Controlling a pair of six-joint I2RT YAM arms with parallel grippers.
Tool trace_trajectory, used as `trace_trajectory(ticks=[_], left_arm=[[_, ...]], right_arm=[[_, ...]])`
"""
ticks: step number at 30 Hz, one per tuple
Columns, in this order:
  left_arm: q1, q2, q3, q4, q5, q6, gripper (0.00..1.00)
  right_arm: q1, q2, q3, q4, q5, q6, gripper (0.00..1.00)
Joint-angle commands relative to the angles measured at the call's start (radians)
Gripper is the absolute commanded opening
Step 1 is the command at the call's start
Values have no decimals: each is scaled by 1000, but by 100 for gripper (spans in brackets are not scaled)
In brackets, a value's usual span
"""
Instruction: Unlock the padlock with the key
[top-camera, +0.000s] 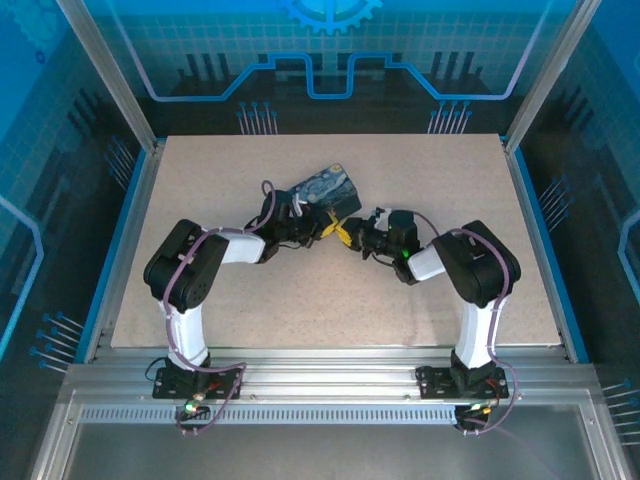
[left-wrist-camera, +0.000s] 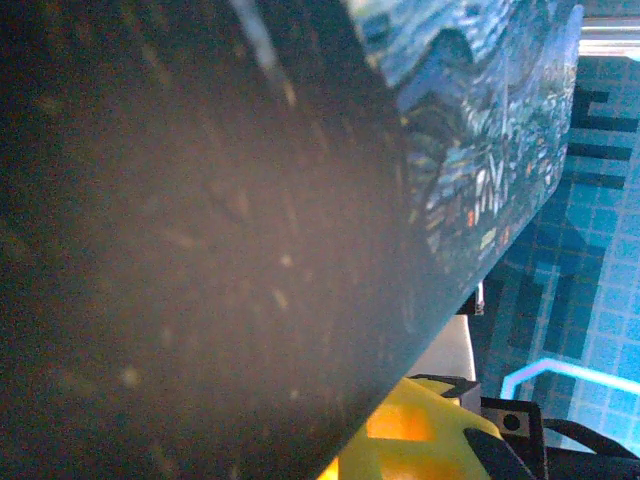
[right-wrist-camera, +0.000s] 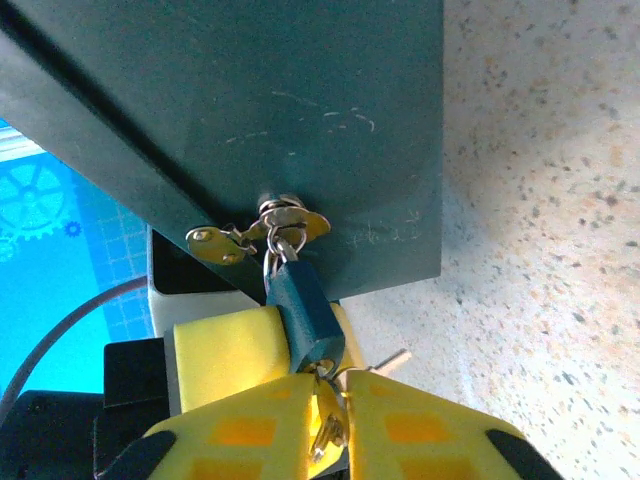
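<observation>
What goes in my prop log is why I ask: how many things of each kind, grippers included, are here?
Box: 1
Padlock: 1
Key: 1
Grippers: 2, left gripper and right gripper
Metal piece by the key: unclear, uncounted
Total: 5
</observation>
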Motion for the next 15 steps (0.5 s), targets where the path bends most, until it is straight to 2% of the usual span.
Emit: trace_trajectory(ticks=[1,9,15], left_arm=[[-52,-39,-6,-2,187,9,0],[-42,-72,7,-123,158,74,0],[-42,-96,20,-198,129,112,0]], right_arm=[[2,-52,-25,-56,-16,-70,24],[-18,-257,-98,-365,-17,-283,33],[-33,-405,-106,-635,14,-443,35]])
